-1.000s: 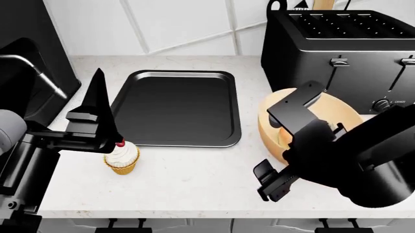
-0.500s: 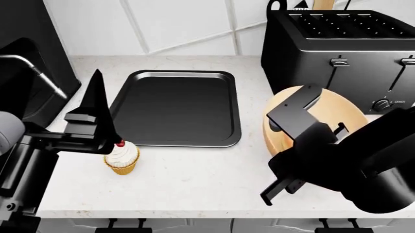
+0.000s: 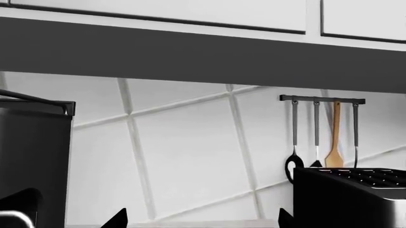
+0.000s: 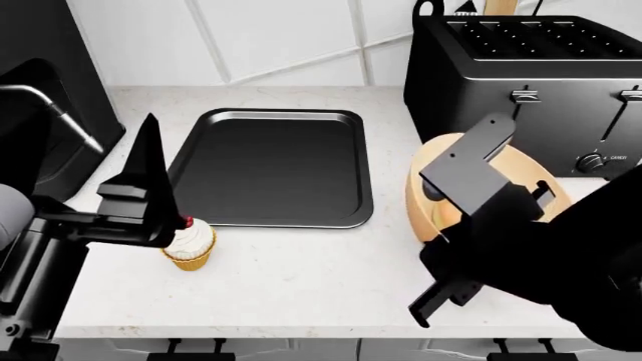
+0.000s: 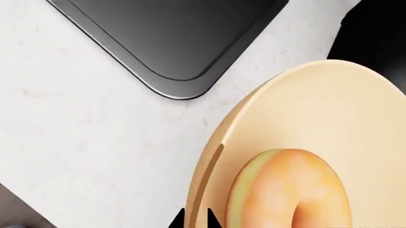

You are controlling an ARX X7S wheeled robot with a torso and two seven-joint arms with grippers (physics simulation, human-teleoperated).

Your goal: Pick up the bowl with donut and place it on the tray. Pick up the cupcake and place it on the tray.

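The pale orange-tan bowl (image 5: 304, 109) holds the peach-glazed donut (image 5: 292, 190). My right gripper (image 5: 195, 221) is shut on the bowl's rim, one fingertip outside the wall and one inside. In the head view my right arm hides much of the bowl (image 4: 522, 162), which is in front of the toaster. The black tray (image 4: 271, 165) lies flat and bare at mid-counter. The cupcake (image 4: 191, 244) stands upright just off the tray's near left corner. My left gripper (image 3: 203, 221) is open, facing the back wall, and one finger (image 4: 150, 173) shows right by the cupcake.
A black toaster (image 4: 522, 68) stands behind the bowl at the back right. A black appliance (image 4: 40, 113) fills the left edge. Utensils hang on a wall rail (image 3: 323, 99). The counter's front edge runs just below the cupcake and my right arm.
My right wrist has risen and shifted right while gripping the bowl's rim, and the bowl moved slightly with it. The left gripper has sunk a little by the cupcake.
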